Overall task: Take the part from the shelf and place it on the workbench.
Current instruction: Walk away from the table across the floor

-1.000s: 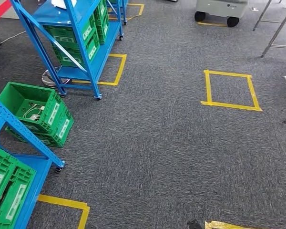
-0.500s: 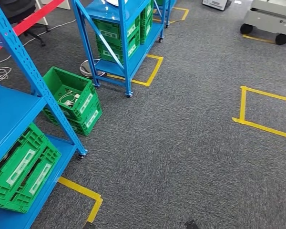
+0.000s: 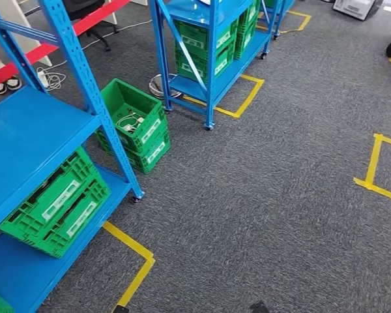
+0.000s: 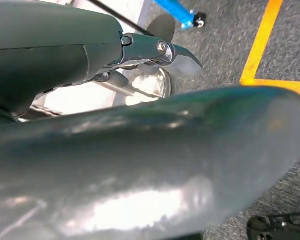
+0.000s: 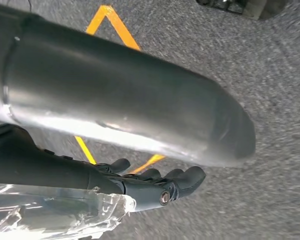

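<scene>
A blue shelf (image 3: 31, 130) stands close at the left in the head view, with a green crate (image 3: 56, 202) on its lower board. I cannot make out a part on it. In the left wrist view my left hand (image 4: 152, 50) hangs over the carpet; a dark finger lies straight with nothing in it, and the grey cover hides the rest. My right hand (image 5: 156, 185) hangs too, its dark fingers stretched out and holding nothing. Crinkled clear plastic (image 5: 58, 210) shows beside the right wrist.
An open green crate (image 3: 134, 124) with white cables sits on the floor beside the near shelf. A second blue shelf (image 3: 208, 65) with green crates stands further back. Yellow tape (image 3: 134, 261) marks the grey carpet near the shelf, and a yellow square (image 3: 373, 163) lies at the right.
The whole picture has shifted: the camera has turned left, so the shelves and floor crate now sit further right. The near shelf's board has come into view.
</scene>
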### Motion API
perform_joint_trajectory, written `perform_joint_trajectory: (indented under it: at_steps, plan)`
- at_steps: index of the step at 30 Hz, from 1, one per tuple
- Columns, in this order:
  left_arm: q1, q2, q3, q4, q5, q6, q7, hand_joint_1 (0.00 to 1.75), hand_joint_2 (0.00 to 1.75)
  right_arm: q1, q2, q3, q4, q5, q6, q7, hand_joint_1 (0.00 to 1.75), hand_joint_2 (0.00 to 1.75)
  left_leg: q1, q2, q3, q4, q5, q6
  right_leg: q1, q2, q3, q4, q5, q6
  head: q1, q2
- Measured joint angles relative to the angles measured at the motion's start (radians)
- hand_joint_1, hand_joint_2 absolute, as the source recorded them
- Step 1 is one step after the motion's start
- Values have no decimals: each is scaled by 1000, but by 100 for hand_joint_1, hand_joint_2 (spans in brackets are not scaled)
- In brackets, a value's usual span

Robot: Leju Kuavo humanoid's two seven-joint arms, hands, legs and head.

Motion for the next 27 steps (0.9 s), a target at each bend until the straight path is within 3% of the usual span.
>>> perform_joint_trajectory:
  at_steps: [1,3,4,6,7,8,9,10,11,12,14,15,17,19,21,23,25,26,27]
  plan:
    - [0,0,0,0,0,-2,0,0,0,0,0,0,0,1,1,-1,0,0,-2,12,13,-26,3,6,4,-10,2,1,-3,5,2,0]
    - [0,0,0,0,0,-6,-1,0,0,-1,1,1,0,4,2,-1,0,0,-3,-7,11,-32,2,22,6,-29,8,0,-6,13,6,0]
    - [1,-1,0,0,0,-8,-1,0,0,-3,1,2,0,5,3,-2,0,0,-1,-19,10,-33,5,28,4,-20,10,4,-12,18,8,0]
    - [0,-2,0,0,-1,-12,-2,0,0,-5,1,3,0,6,4,-2,0,0,4,-42,9,-36,10,40,-1,32,-13,62,-52,29,12,0]
    - [0,-2,0,0,-2,-14,-3,0,0,-5,1,3,0,6,5,-3,0,0,5,-54,7,-36,11,44,-3,63,-41,124,-86,33,15,0]
    - [0,-2,-1,0,-3,-15,-3,0,0,-3,1,3,0,6,6,-2,0,0,5,-67,6,-36,13,47,-3,79,-74,197,-120,34,17,0]
    - [0,-2,0,0,-4,-16,-3,0,0,-1,1,4,0,6,7,-2,0,0,5,-81,4,-36,14,49,-3,85,-106,261,-143,34,18,0]
    - [1,-1,0,0,-4,-16,-3,0,0,1,1,4,0,6,8,0,0,0,5,-96,3,-35,14,49,-3,87,-125,295,-148,33,18,0]
    - [1,-1,0,0,-4,-17,-3,0,0,3,1,4,0,6,8,1,0,0,5,-111,3,-35,15,48,-3,88,-126,289,-133,32,19,0]
    - [1,-1,0,0,-4,-17,-3,0,0,4,1,4,0,7,8,2,0,0,6,-126,4,-35,16,47,-4,92,-108,245,-101,30,19,0]
    - [1,-1,0,0,-4,-18,-3,0,0,2,1,4,0,7,9,2,0,0,6,-153,4,-34,19,41,-11,131,-45,105,-33,29,19,0]
    - [0,-1,0,0,-4,-18,-3,0,0,2,1,4,0,7,9,2,0,0,6,-166,2,-33,20,36,-14,154,-21,52,-15,29,19,0]
    - [1,-1,0,0,-4,-19,-3,0,0,1,1,4,0,8,9,2,0,0,7,-186,-6,-33,28,22,-16,177,-3,13,-11,25,19,0]
    - [2,0,0,-1,-3,-19,-2,0,0,1,2,4,0,8,10,2,0,0,11,-199,-14,-36,34,8,-14,155,-3,13,-5,12,19,0]
    - [2,0,1,-1,-3,-20,-2,0,0,-1,2,4,0,9,10,1,0,0,9,-160,-34,-1,8,-1,-15,131,-4,9,2,-1,13,0]
    - [1,0,0,-1,-3,-21,-2,0,0,0,3,4,0,10,10,1,0,0,5,-101,-83,110,-59,-4,-12,103,-5,6,4,-8,6,0]
    - [0,0,0,-1,-3,-22,-2,0,0,5,3,4,0,9,11,1,0,0,5,-82,-131,223,-107,-5,-7,70,-7,6,3,-11,5,0]
    - [1,0,0,-1,-3,-22,-2,0,0,6,3,4,0,9,12,2,0,0,4,-79,-134,238,-105,-3,-5,53,-7,6,3,-11,5,0]
    - [1,0,1,-1,-4,-23,-2,0,0,5,3,4,0,9,12,2,0,0,3,-76,-118,215,-85,0,-4,38,-7,6,3,-12,6,0]
